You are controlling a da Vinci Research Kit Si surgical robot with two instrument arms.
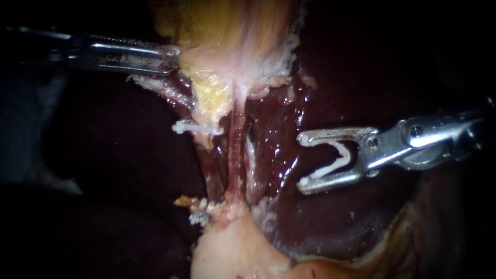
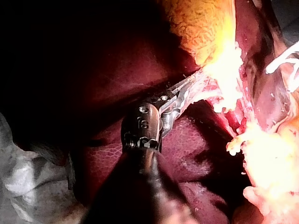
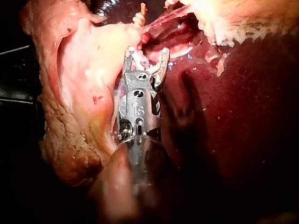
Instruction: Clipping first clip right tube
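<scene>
- As I judged it, the right tube (image 1: 236,155) was the reddish cord running down the middle of the endoscope frame. It went from the gallbladder (image 1: 232,36) at upper centre to pale fatty tissue at lower centre, with dark liver (image 1: 361,222) behind.
- Just left of it, a placed clip (image 1: 195,127) lay across a neighbouring strand. The reddish cord itself was bare.
- The left instrument (image 1: 170,61) entered from the upper left. Its pincer was clenched on the gallbladder's edge, and the cord below looked stretched straight.
- The right instrument (image 1: 305,163) came in from the right edge. Its pincer stood wide yet grasped a loaded clip (image 1: 338,157), whose white legs lay along both halves. The mouth faced the tube from nearby without touching it.
- The tube looked soft, wet and slippery, and thin enough to tear if dragged sideways.
- The best place to take it seemed the bare middle stretch, below the placed clip's level and above the fatty tissue.
- The clip would need to sit square across the tube's whole width, clear of the pale strand just to its right.
</scene>
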